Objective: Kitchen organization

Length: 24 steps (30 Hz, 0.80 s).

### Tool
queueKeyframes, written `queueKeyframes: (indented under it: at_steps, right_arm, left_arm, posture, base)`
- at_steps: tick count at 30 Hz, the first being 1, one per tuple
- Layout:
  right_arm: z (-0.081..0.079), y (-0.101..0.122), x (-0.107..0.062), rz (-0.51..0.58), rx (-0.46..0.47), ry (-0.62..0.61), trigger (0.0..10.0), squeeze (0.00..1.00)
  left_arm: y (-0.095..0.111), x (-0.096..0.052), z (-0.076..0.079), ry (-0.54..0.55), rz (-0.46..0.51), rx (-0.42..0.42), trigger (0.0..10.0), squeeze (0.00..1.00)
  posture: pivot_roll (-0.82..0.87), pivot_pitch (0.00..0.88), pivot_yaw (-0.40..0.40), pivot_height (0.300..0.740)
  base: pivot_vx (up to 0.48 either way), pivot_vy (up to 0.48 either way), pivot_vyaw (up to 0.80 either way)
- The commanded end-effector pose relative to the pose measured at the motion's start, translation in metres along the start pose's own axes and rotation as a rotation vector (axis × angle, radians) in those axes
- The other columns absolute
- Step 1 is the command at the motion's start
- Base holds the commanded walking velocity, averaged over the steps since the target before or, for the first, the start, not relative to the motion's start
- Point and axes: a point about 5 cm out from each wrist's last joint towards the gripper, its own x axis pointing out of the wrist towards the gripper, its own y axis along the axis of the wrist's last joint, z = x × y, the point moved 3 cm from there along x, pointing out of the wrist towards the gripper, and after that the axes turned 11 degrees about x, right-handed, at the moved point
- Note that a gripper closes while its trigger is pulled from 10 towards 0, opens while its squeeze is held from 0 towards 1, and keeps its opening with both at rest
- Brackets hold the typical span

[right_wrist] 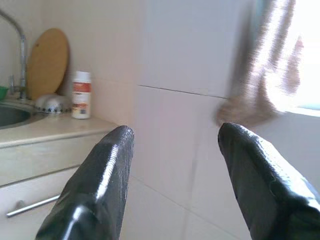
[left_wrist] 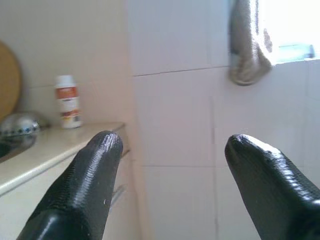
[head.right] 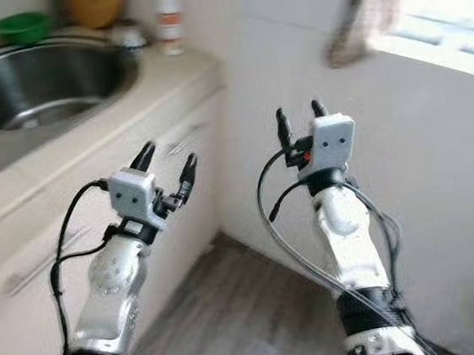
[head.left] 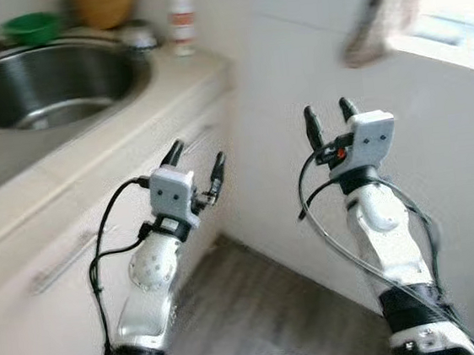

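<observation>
While both end effectors stood wide open and empty, the white bottle with orange label [head.left: 181,22] on the beige worktop [head.left: 130,125] lay ahead and leftward. I judged the left end effector [head.left: 194,158] nearer to it than the right end effector [head.left: 327,115].

The sink [head.left: 41,88] is shiny steel grey, set in a pale beige counter [head.left: 130,129]. Behind it sit a bright green bowl [head.left: 30,28] and a tan wooden board [right_wrist: 47,62]. The bottle [right_wrist: 81,95] is white with an orange-red label. Wall tiles [left_wrist: 175,115] are white; the hanging cloth [left_wrist: 247,42] is grey-brown. The floor [head.left: 243,312] is grey wood-grain. Both grippers, left [head.left: 195,161] and right [head.left: 328,117], have black fingers on silver-white arms.
</observation>
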Motion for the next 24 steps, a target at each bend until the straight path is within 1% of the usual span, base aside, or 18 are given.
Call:
queueKeyframes:
  at_steps: [1,24]
  right_arm:
    - [0.0041,0.0072,0.0025,0.025,-0.008,-0.010,10.0,0.00]
    - [0.0072,0.0053,0.0053,0.010,-0.006,-0.028,10.0,0.00]
  left_arm:
    - [0.0049,0.0032,0.0038,-0.011,0.020,-0.004,10.0,0.00]
    - [0.0030,0.0031,0.0048,0.004,0.014,-0.030,10.0,0.00]
  posture:
    - [0.00,0.000,-0.057,0.740]
    - [-0.01,0.000,-0.067,0.740]
  base:
    - [0.000,0.000,-0.80]
    - [0.000,0.000,-0.80]
